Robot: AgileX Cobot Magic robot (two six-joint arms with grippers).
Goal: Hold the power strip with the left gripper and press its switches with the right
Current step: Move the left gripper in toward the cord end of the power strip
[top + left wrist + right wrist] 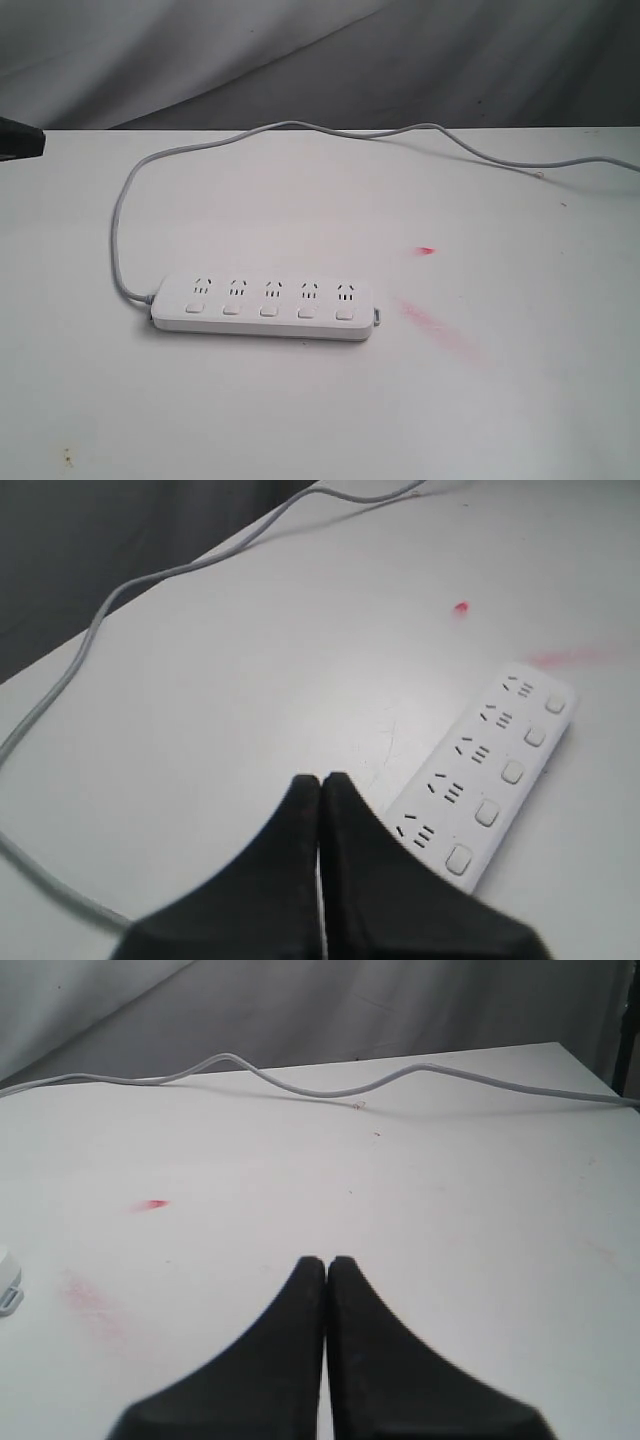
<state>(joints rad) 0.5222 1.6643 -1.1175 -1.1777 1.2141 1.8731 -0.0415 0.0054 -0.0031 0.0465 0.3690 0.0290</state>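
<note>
The left claw (320,780) has the first job, as I judge it: nothing is gripped yet, so the step in hand is reaching the power strip (490,770) and pinning it. To do that well it should spread its fingers before it comes down. It should take the strip across its narrow width at the cord end, which lies nearest it, and stay off the switches (268,311) so that none is pushed by accident. A firm hold matters, since the light plastic bar will likely slide on the smooth worktop (300,420) when it is pressed.

At this moment the left claw's two tips are pressed together with nothing between them. It hangs well to the left of the strip, not touching it. The right claw (327,1262) is likewise pressed together and empty, well apart from the strip.

The strip lies flat, nearer the front edge of the worktop than the back, a little toward the left edge. Its cord (300,127) loops off its left end, then runs along the back edge toward the right edge. A red smear (440,328) marks the worktop just beyond the strip's right end.
</note>
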